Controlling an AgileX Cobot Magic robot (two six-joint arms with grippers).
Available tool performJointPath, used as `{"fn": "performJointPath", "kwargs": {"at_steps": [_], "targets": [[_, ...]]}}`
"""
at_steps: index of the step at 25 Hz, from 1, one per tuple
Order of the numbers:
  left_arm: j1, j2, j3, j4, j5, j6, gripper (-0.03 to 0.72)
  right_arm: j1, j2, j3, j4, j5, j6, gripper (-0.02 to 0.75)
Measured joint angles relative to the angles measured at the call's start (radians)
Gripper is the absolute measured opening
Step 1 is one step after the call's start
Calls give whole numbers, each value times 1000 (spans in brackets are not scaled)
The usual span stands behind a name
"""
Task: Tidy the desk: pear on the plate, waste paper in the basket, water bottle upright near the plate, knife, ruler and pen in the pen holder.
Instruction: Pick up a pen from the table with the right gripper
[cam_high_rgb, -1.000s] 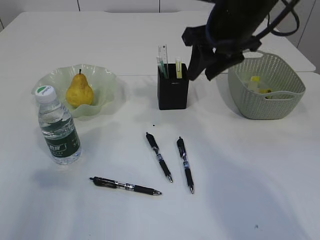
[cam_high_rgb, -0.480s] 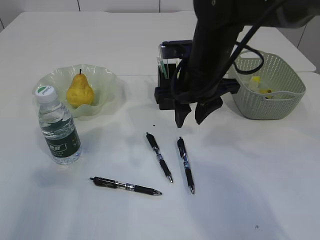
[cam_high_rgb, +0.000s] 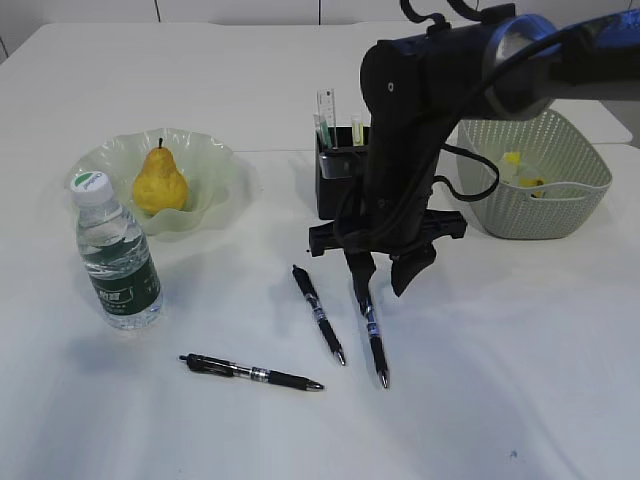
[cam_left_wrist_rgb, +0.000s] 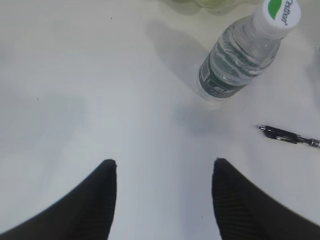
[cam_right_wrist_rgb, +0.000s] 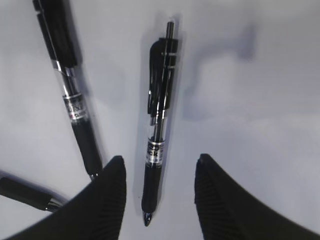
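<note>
Three black pens (cam_high_rgb: 372, 330) seen on desk (cam_high_rgb: 520, 380), exterior view; right gripper (cam_high_rgb: 385, 283) parted over rightmost pen, pen holder (cam_high_rgb: 340, 183) at 12 o'clock. Left wrist: left gripper (cam_left_wrist_rgb: 164, 172) spread, empty, water bottle (cam_left_wrist_rgb: 239, 55) upright at 1 o'clock. Right wrist: pen (cam_right_wrist_rgb: 159, 125) lies between fingers (cam_right_wrist_rgb: 107, 192), ungripped.

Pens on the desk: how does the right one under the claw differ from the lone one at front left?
The right pen lies nearly lengthwise, tip toward the camera; the front-left pen lies almost crosswise, tip pointing right. The right pen sits between the open fingers of the right claw, not yet gripped; the front-left pen has no claw near it. The right pen has a neighbouring pen alongside; the front-left pen lies apart. Both are black click pens, flat on the desk.
</note>
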Motion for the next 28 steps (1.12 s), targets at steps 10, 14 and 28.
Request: {"fn": "performJointPath", "kwargs": {"at_steps": [10,14,28], "targets": [[0,0,0,0,-2,0,418,0,50,-5,1,-32,40,337],[0,0,0,0,-3,0,416,0,52,-5,2,-49,60,337],[0,0,0,0,-3,0,409,0,80,-5,-17,-87,143,337]]}}
